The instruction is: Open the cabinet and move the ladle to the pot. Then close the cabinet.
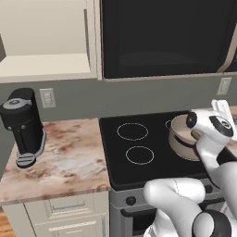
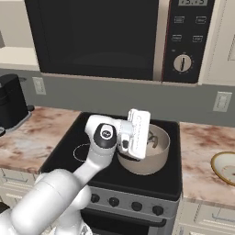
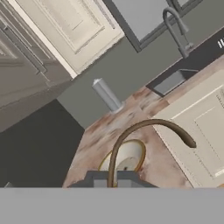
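Now end effector (image 3: 113, 178) clamps ladle (image 3: 144, 131) above pot (image 2: 153, 156).

pot (image 2: 151, 158): 1 | ladle (image 3: 148, 131): 1 | microwave (image 2: 114, 36): 1 | coffee machine (image 1: 23, 125): 1 | wall outlets (image 1: 47, 97): 2 | burner rings, stove left (image 1: 133, 131): 2 | bowl, far right counter (image 2: 225, 167): 1 | faucet (image 3: 177, 30): 1 | stove knobs (image 2: 137, 206): 4

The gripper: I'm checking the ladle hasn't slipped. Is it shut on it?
Shut. In the hand view the gripper has its fingertips pressed together on the ladle's brown curved handle, which arcs up from between them.
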### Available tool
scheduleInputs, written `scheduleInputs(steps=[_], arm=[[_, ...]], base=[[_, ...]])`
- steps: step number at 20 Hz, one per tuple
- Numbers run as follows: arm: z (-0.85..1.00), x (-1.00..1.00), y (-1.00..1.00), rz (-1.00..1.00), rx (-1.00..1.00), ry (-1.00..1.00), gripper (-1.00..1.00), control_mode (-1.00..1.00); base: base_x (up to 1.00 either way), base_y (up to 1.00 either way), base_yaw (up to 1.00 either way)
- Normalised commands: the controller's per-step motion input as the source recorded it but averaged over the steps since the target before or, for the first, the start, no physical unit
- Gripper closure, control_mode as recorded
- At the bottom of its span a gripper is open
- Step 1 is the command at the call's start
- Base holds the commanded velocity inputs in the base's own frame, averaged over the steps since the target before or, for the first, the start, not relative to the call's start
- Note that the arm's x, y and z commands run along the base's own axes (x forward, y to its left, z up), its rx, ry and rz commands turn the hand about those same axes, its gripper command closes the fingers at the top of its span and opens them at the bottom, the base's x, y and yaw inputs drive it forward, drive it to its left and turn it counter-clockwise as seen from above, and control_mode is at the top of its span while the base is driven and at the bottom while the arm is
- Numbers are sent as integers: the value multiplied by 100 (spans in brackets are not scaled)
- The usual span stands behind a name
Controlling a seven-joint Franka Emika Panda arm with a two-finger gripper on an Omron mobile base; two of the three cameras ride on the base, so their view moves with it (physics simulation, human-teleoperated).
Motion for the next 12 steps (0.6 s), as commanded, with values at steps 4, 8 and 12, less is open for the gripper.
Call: scheduleInputs(steps=[4,8,12], arm=[[-35,15,0,-9,0,16,100,-100],[-42,28,0,-9,0,21,100,-100],[-38,36,0,-9,0,21,100,-100]], base=[[0,0,0],[0,0,0],[0,0,0]])
